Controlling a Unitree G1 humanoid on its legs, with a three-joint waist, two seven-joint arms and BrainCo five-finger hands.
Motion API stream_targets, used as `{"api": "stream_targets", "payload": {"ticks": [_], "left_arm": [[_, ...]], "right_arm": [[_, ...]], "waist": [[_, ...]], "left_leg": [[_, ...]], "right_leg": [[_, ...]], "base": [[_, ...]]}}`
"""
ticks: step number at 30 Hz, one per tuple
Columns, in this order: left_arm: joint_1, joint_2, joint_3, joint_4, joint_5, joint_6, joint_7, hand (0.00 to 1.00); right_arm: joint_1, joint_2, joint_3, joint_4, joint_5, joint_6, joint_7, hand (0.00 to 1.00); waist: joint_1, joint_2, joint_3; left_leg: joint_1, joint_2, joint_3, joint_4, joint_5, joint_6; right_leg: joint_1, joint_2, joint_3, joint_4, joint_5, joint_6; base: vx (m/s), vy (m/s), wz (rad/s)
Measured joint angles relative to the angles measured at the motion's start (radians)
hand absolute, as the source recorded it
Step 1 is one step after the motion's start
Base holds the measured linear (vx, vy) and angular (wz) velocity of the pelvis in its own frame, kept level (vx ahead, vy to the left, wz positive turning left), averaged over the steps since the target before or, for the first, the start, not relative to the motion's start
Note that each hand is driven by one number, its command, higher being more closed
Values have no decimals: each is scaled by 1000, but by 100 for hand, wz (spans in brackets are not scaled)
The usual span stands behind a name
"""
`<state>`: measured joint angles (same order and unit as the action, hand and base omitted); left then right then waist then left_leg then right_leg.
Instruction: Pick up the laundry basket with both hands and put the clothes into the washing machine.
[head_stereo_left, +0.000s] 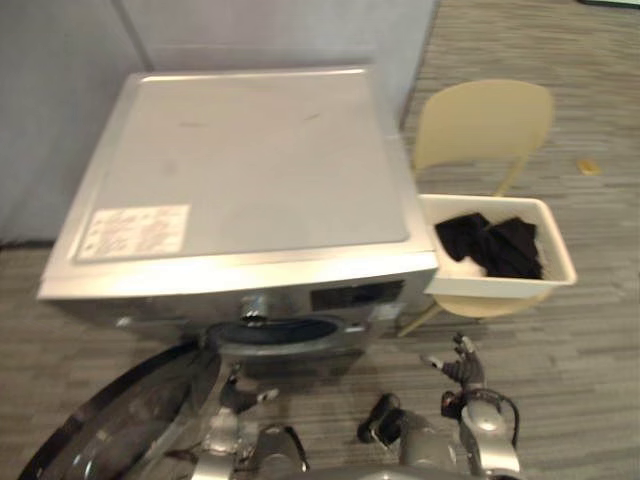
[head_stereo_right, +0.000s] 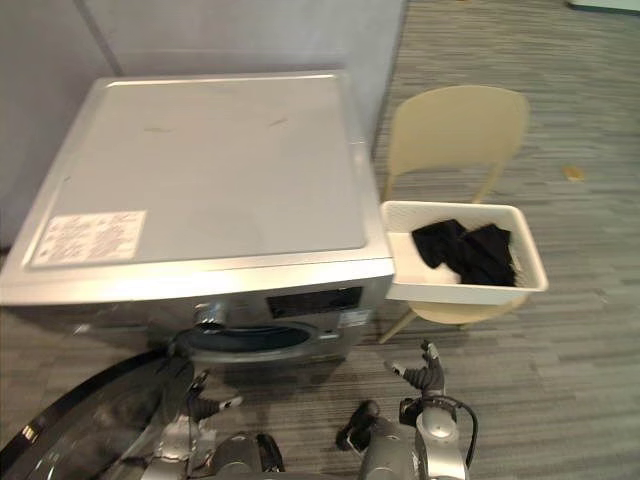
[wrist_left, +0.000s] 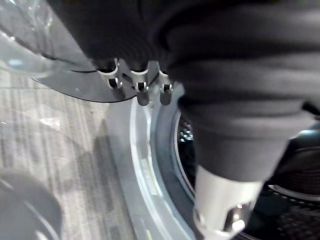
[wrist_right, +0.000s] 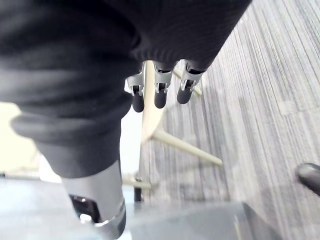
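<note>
Left eye view, nearest entries first.

1. Left hand (head_stereo_left: 240, 392): found low, in front of the washing machine. In the left wrist view its fingers (wrist_left: 141, 92) are seen relaxed and straight; nothing is held.
2. Right hand (head_stereo_left: 462, 365): found low, over the floor near the chair legs. Its fingers (wrist_right: 160, 97) are spread loosely; nothing is held.
3. Door (head_stereo_left: 130, 420): swung fully open toward the robot's left, with the drum opening (head_stereo_left: 285, 330) exposed.
4. Washing machine (head_stereo_left: 250, 180): silver, front-loading, with a label at the near left corner of its top.
5. Laundry basket (head_stereo_left: 500, 285): white, seated on the chair (head_stereo_left: 485, 120), just beside the machine's right side. It is touched by neither hand.
6. Clothes (head_stereo_left: 495, 245): dark, heaped in the basket toward its far right corner.

Step in hand, as judged: the approach to the basket; lifting is not yet begun. Both hands should be brought to opposite rims so that the load is shared evenly. The basket should be raised level, since the clothes lie off-centre, and the open door should be avoided on the way to the drum.

Surface and room: a floor (head_stereo_left: 600, 340) of grey striped planks is noted, with a small yellow scrap (head_stereo_left: 589, 167) lying beyond the chair. A plain grey wall (head_stereo_left: 60, 100) is recorded behind the machine.
</note>
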<state>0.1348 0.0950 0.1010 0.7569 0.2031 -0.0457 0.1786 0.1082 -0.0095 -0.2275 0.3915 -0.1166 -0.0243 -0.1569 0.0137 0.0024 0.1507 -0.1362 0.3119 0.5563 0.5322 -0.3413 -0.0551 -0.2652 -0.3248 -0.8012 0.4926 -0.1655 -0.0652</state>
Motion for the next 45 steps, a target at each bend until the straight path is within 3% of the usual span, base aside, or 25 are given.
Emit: {"api": "stream_targets", "payload": {"ticks": [5, 6, 8, 12, 14, 15, 16, 18, 21, 22, 23, 24, 25, 26, 27, 28, 30, 32, 34, 35, 37, 40, 41, 43, 45], "left_arm": [[-20, 2, 117, 146, -46, 15, 3, 0], [-17, -10, 143, 170, -62, 14, 5, 0], [-18, -10, 161, 211, -88, 14, 12, 0], [-8, -40, 302, 276, -135, 15, 38, 0], [-8, -47, 344, 274, -167, 12, 46, 0], [-7, -53, 357, 274, -196, 7, 47, 0], [-7, -60, 363, 274, -208, -2, 47, 0], [-3, -69, 371, 263, -242, -20, 46, 0], [7, -72, 372, 265, -247, -15, 50, 0], [23, -84, 373, 264, -253, -14, 58, 0], [30, -88, 373, 264, -253, -14, 59, 0], [85, -104, 414, 270, -276, 6, 62, 0], [105, -122, 453, 273, -281, 8, 62, 0], [113, -128, 480, 275, -282, 16, 61, 0], [129, -161, 492, 278, -283, 33, 61, 0], [139, -160, 492, 280, -279, 43, 43, 0], [156, -153, 486, 295, -277, 46, 38, 0], [139, -128, 421, 285, -274, 56, 36, 0], [131, -98, 336, 261, -272, 57, 33, 0], [107, -87, 318, 241, -268, 40, 33, 0], [99, -83, 300, 202, -267, 22, 40, 0], [98, -39, 278, 136, -251, -29, 35, 0], [70, -36, 286, 137, -252, -38, 26, 0], [34, -48, 304, 144, -271, -51, 16, 0], [11, -74, 304, 179, -276, -47, 16, 0]], "right_arm": [[-16, -25, -134, -210, -27, -1, -71, 0], [-28, -36, -155, -279, -45, -7, -101, 0], [-37, -41, -176, -352, -70, -19, -143, 0], [-97, -38, -149, -476, -123, -57, -189, 0], [-131, -37, -129, -514, -123, -75, -217, 0], [-154, -39, -97, -538, -123, -90, -223, 0], [-167, -42, -83, -545, -122, -102, -231, 0], [-217, -42, -17, -556, -120, -129, -231, 0], [-244, -40, 58, -561, -119, -142, -221, 0], [-277, -36, 111, -561, -118, -149, -209, 0], [-296, -36, 132, -559, -117, -149, -208, 0], [-455, -7, 280, -459, -68, -168, -179, 0], [-471, -5, 308, -435, -53, -168, -164, 0], [-470, 4, 326, -432, -45, -168, -156, 0], [-471, 14, 357, -389, -29, -173, -135, 0], [-464, 16, 380, -343, 20, -174, -88, 0], [-458, 23, 413, -337, 63, -186, -50, 0], [-467, 28, 432, -339, 77, -206, -32, 0], [-469, 5, 423, -348, 107, -212, -10, 0], [-456, -18, 427, -361, 117, -210, 4, 0], [-456, -39, 441, -362, 117, -206, 29, 0], [-505, -12, 491, -318, 119, -211, 50, 0], [-514, -28, 493, -288, 120, -213, 60, 0], [-520, -72, 501, -276, 125, -211, 76, 0], [-527, -131, 502, -258, 126, -211, 89, 0]], "waist": [[-18, -1, -8], [-33, 5, -17], [-55, -24, -39], [-48, 16, -79], [-41, 3, -81], [-30, -10, -79], [-24, -13, -78], [18, -18, -76], [55, -17, -67], [83, -12, -62], [95, -8, -59], [165, 2, -28], [188, 7, -26], [197, 0, -24], [197, -7, -23], [195, -3, -22], [192, -13, -29], [216, -27, -39], [161, -12, -42], [164, -2, -35], [180, -9, -39], [189, -60, -61], [177, -35, -72], [186, -52, -76], [163, -55, -70]], "left_leg": [[99, 38, 50, -34, 20, -42], [118, 53, 88, -48, 25, -51], [160, 47, 158, -43, 24, -53], [219, 214, 203, 80, 55, -76], [213, 291, 205, 197, 137, 34], [177, 325, 159, 309, 165, 166], [152, 315, 106, 349, 144, 187], [5, 167, -154, 441, 94, 148], [-105, 58, -215, 438, 57, 134], [-191, -53, -275, 346, 50, 132], [-215, -95, -307, 300, 51, 131], [-294, -263, -470, 22, 112, 47], [-276, -260, -474, -37, 212, 69], [-260, -263, -463, -40, 230, 122], [-211, -282, -456, -34, 149, 148], [-148, -276, -456, -60, 134, 138], [-125, -280, -454, -72, 128, 145], [-97, -302, -515, -100, 116, 141], [-113, -337, -673, -95, 112, 129], [-107, -351, -733, -92, 110, 107], [-91, -366, -792, -73, 101, 90], [-105, -394, -902, -10, 59, 23], [-121, -367, -956, 21, 47, -2], [-158, -290, -859, -51, 68, -36], [-192, -188, -582, -82, 70, -24]], "right_leg": [[2, 104, 92, -60, 42, -14], [0, 107, 71, -50, -13, -15], [3, 8, -1, 75, -78, 8], [22, 242, 101, -32, -76, -46], [51, 338, 166, -113, -60, -78], [89, 390, 226, -179, -43, -95], [107, 411, 257, -209, -35, -97], [180, 462, 374, -311, -8, -87], [250, 497, 469, -409, 28, -69], [284, 516, 544, -450, 48, -82], [289, 520, 570, -458, 53, -84], [336, 534, 715, -459, 52, -81], [363, 544, 739, -459, 39, -60], [379, 536, 747, -458, 25, -40], [372, 510, 715, -345, -31, 42], [305, 493, 676, -121, -62, 135], [224, 442, 622, 84, -88, 201], [155, 379, 613, 133, -159, 112], [120, 337, 631, 75, -207, 41], [97, 341, 775, 41, -196, 66], [108, 296, 837, -47, -146, 136], [121, 251, 774, -228, 9, 158], [174, 276, 679, -265, 16, 148], [220, 296, 562, -354, 34, 121], [242, 291, 451, -386, 34, 110]], "base": [[100, -110, -89], [101, -170, -74], [125, -175, -78], [183, -297, -133], [156, -290, -136], [135, -290, -117], [159, -286, -158], [160, -161, -145], [196, -48, -111], [180, 12, -107], [474, 95, -268], [506, 126, -246], [584, 142, -229], [529, 176, -42], [490, 183, -9], [453, 174, 5], [242, 56, 5], [278, 22, 42], [212, -45, 202], [230, -70, 235], [224, -109, 151], [357, -364, 159], [181, -256, 161], [147, -337, 173], [71, -246, 168]]}}
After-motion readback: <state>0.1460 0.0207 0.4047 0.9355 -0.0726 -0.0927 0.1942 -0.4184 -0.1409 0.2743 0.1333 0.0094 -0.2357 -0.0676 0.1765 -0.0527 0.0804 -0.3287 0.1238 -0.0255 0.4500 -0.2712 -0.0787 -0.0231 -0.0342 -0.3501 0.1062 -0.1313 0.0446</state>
